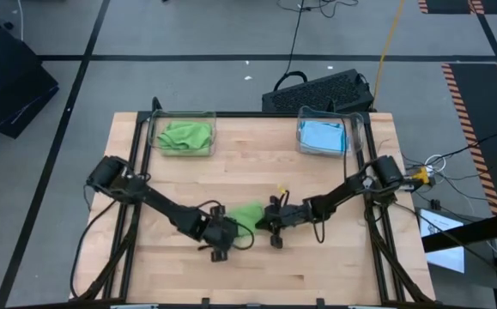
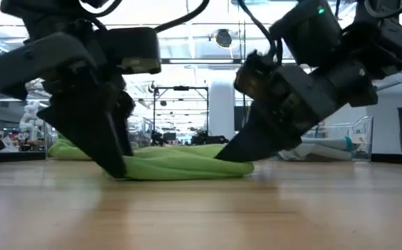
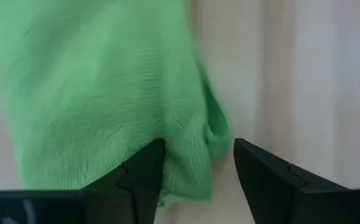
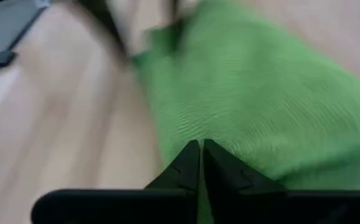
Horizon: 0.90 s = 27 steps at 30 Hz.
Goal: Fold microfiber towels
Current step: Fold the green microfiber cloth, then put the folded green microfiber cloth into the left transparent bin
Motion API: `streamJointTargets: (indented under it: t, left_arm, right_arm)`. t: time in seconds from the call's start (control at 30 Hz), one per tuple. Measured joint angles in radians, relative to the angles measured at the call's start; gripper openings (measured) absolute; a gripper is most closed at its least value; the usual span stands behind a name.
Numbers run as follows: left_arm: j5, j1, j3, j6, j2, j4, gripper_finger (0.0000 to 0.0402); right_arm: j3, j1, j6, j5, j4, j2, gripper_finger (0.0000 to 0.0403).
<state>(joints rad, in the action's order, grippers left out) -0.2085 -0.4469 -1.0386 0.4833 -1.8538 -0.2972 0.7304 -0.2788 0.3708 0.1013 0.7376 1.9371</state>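
A lime green microfiber towel (image 1: pixel 246 215) lies bunched and flat on the middle of the wooden table (image 1: pixel 317 266). My left gripper (image 3: pixel 198 165) is open at the towel's left end and slants down. One finger is over the cloth and the other over bare wood, with the towel's edge (image 3: pixel 214 134) between them. My right gripper (image 4: pixel 199 149) has come from the right and is shut at the towel's right end (image 2: pixel 239 165). In the low view both grippers reach down to the table at the towel's two ends. My left gripper: I cannot tell whether its fingers (image 3: pixel 143 171) touch the towel or stand just above it. My right gripper meets the towel's right end (image 4: pixel 229 134) with its fingertips together, slanting down from the table's right. The fingers hide the pinch itself, so I cannot tell how many layers are held. The towel lies slack on the table.
Two clear bins stand at the table's far edge. The left one (image 1: pixel 182 136) holds green towels and the right one (image 1: pixel 324 137) holds light blue towels. A small yellow thing (image 1: pixel 281 190) is on my right gripper's cable. Bare wood stretches along the near edge.
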Motion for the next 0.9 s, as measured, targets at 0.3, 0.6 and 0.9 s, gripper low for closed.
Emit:
streamJointTargets:
  t: [0.3, 0.6, 0.9]
  left_arm:
    - [0.036, 0.048, 0.008, -0.035, 0.173, -0.262, 0.0200]
    - [-0.147, 0.005, 0.005, 0.036, 0.265, -0.200, 0.0200]
    - [-0.336, 0.014, 0.030, 0.165, 0.198, -0.050, 0.0200]
  right_arm:
    - [0.133, -0.068, -0.101, 0.082, -0.039, -0.008, 0.0022]
    - [0.130, -0.043, -0.354, 0.112, -0.526, -0.242, 0.0089]
    - [-0.059, -0.071, -0.885, 0.139, -0.450, -0.290, 0.0192]
